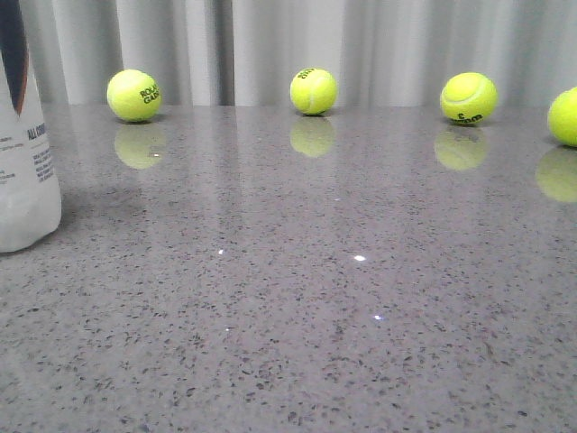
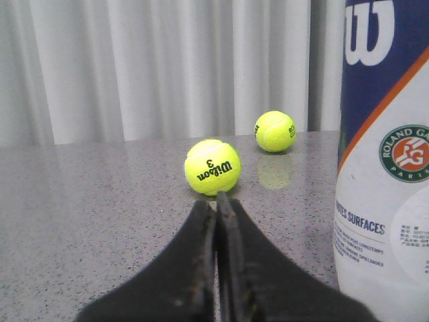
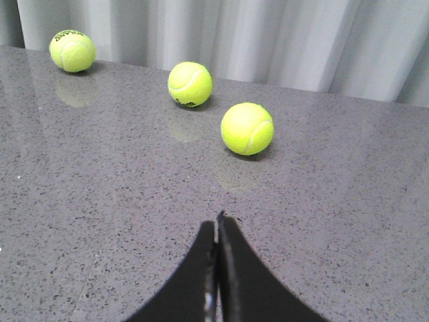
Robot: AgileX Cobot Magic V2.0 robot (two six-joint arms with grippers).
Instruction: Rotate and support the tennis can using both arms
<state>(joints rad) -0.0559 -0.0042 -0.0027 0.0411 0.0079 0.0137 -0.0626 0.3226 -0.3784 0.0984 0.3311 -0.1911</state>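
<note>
Speckled grey stone tabletop [image 1: 297,343], white curtain [image 1: 379,45] behind. Wilson tennis can [image 1: 22,135] upright far left, contents unclear. 4 tennis balls [image 1: 313,91] along back. Left gripper [image 2: 216,201], right gripper [image 3: 216,225] pressed together.

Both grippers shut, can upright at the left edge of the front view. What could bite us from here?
1. The tennis can stands upright and tall; a push from the shut left gripper beside it could tip it.
2. Both grippers are shut, the right gripper included, so they must open before gripping.
3. Loose tennis balls lie across the table; a falling can or sweeping arm could scatter them.
</note>
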